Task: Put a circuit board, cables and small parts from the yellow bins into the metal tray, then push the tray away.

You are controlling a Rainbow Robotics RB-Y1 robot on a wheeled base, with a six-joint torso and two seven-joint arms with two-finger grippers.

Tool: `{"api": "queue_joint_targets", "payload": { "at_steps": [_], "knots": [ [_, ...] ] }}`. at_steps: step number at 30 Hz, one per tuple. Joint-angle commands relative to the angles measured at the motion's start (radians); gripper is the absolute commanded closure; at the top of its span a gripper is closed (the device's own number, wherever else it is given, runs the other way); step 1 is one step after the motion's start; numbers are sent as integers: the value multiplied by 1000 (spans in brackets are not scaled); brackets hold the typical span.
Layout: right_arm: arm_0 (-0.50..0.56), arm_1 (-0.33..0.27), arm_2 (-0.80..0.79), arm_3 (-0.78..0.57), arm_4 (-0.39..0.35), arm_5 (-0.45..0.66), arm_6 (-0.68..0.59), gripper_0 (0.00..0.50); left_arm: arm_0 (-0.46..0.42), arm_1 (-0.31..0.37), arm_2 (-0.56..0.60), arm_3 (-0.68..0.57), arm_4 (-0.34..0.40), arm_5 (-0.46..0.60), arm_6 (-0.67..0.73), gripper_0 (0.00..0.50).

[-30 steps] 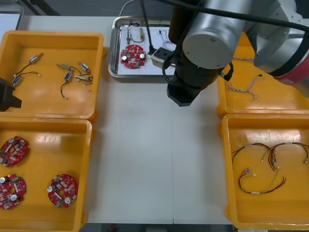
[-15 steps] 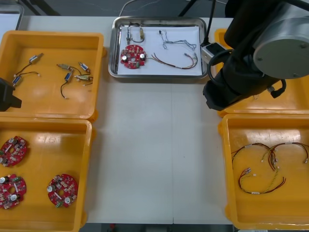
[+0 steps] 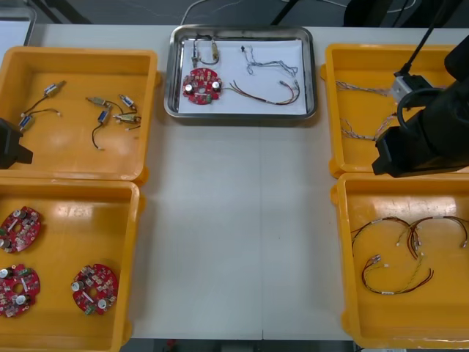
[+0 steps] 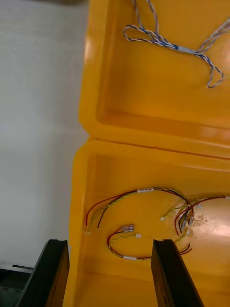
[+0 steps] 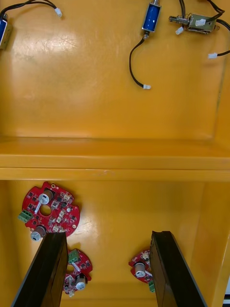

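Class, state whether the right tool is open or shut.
Open: in the right wrist view, the right tool's two fingers stand apart, with nothing held between them.

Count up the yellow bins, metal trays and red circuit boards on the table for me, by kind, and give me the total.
Yellow bins: 4
Metal trays: 2
Red circuit boards: 4
Total: 10
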Motion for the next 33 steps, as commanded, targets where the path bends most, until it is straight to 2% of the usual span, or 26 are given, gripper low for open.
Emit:
{"api": "queue_joint_targets", "payload": {
  "at_steps": [1, 16, 19, 27, 33],
  "knots": [
    [72, -65, -80, -33, 27, 14, -1, 0, 15, 25, -11, -23, -8, -3, 92, 0],
    [211, -77, -221, 28, 54, 29, 50, 0, 15, 25, -11, -23, -8, -3, 92, 0],
    [230, -71, -227, 32, 87, 22, 66, 0, 15, 25, -11, -23, -8, -3, 92, 0],
    [296, -44, -232, 48, 157, -75, 160, 0, 15, 25, -11, -23, -8, -3, 92, 0],
    [342, -22, -250, 78, 171, -141, 191, 0, 15, 25, -11, -23, -8, -3, 92, 0]
  ]
}}
